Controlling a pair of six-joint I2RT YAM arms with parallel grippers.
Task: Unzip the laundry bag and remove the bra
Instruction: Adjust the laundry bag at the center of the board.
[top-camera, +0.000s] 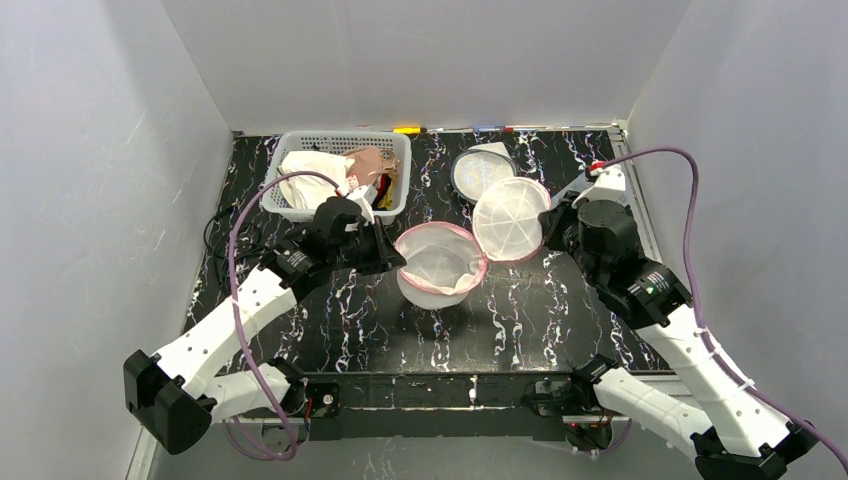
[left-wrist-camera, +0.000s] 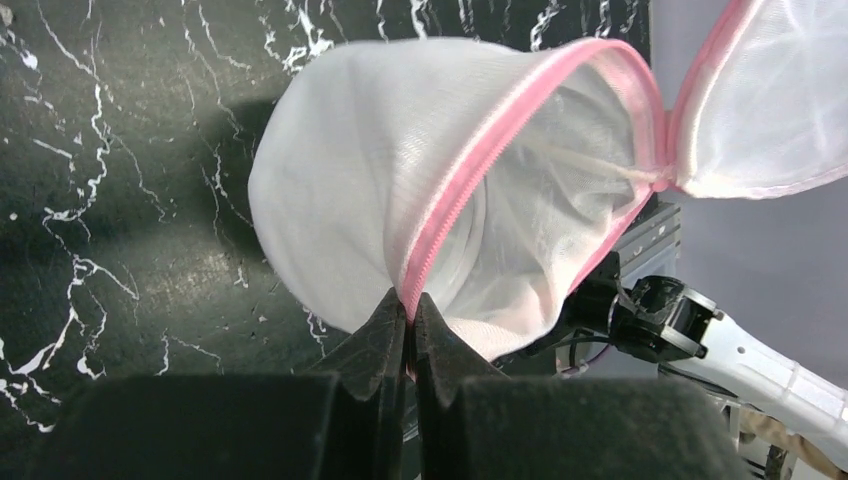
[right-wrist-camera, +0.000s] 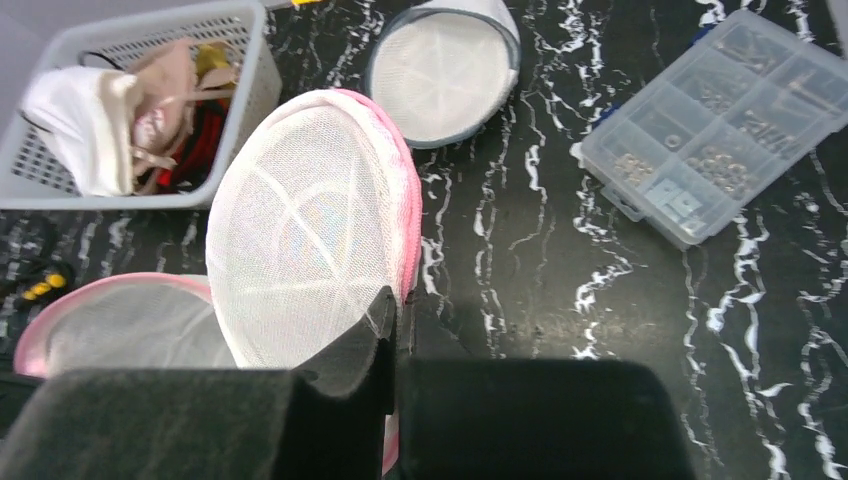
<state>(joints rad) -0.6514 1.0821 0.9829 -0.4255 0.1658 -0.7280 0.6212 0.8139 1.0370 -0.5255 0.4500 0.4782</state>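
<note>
Shows a black, white-veined table (top-camera: 520, 320) with a grey basket (top-camera: 340, 136) of crumpled garments at far left. Shows at centre a white mesh laundry bag (top-camera: 440, 265) with pink zip trim, unzipped and spread into a near-left bowl and a far-right lid. Shows the left gripper (left-wrist-camera: 408, 305) clamped tight on the bowl's pink rim and the right gripper (right-wrist-camera: 395, 300) pinched closed on the lid's right edge.
</note>
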